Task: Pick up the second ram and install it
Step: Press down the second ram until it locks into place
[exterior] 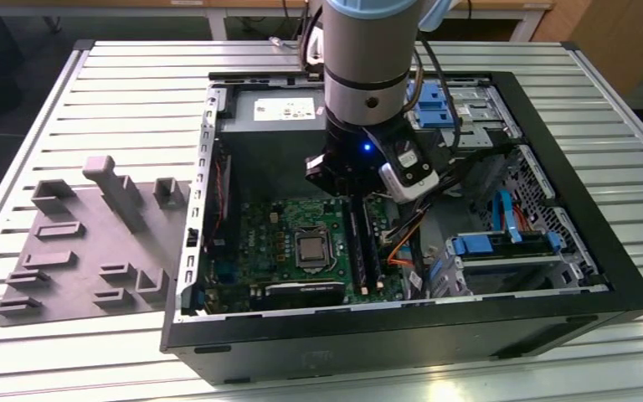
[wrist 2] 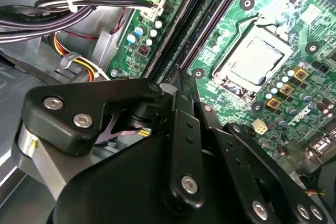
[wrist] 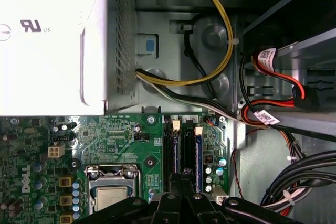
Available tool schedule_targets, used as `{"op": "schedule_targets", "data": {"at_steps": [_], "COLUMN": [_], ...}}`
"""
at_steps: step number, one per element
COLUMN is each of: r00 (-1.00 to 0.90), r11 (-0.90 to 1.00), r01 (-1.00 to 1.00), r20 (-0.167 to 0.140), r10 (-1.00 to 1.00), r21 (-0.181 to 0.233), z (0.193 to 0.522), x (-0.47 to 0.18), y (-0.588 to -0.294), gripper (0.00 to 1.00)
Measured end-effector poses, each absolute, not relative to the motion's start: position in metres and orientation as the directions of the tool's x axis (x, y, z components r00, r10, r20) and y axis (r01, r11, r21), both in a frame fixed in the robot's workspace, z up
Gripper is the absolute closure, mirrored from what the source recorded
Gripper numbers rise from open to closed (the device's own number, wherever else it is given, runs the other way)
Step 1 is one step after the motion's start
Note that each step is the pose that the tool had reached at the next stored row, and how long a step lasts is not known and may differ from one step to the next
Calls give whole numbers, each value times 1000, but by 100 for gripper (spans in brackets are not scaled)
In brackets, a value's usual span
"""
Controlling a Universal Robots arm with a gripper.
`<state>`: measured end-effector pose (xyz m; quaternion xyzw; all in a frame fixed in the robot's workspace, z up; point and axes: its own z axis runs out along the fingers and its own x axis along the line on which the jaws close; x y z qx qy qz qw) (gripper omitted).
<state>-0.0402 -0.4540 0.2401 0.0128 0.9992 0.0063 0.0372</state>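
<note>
Second ram (wrist: 198,158): dark stick with a blue edge, standing in a motherboard slot directly beneath the jaws, parallel to a neighbouring stick (wrist: 176,156) seated just beside it. Gripper (wrist 2: 178,77): lowered inside the open computer case (exterior: 589,276), thin fingertips brought together into a narrow edge over the slot rows; they do not pinch the stick; whether they press on it cannot be told. Motherboard (exterior: 265,243): green, processor socket (wrist: 110,198) to one side of the jaws. Holder tray (exterior: 76,243): grey, on the tabletop outside the case, well apart from the jaws. Progress, judged: pickup done, stick at its slot; full seating unconfirmed.
</note>
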Motion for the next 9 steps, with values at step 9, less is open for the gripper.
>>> {"op": "schedule_targets", "data": {"at_steps": [9], "r00": [-997], "r11": [1000], "r01": [25], "r20": [-74], "r10": [26], "r21": [13], "z": [240], "x": [-40], "y": [-454], "gripper": [89]}}
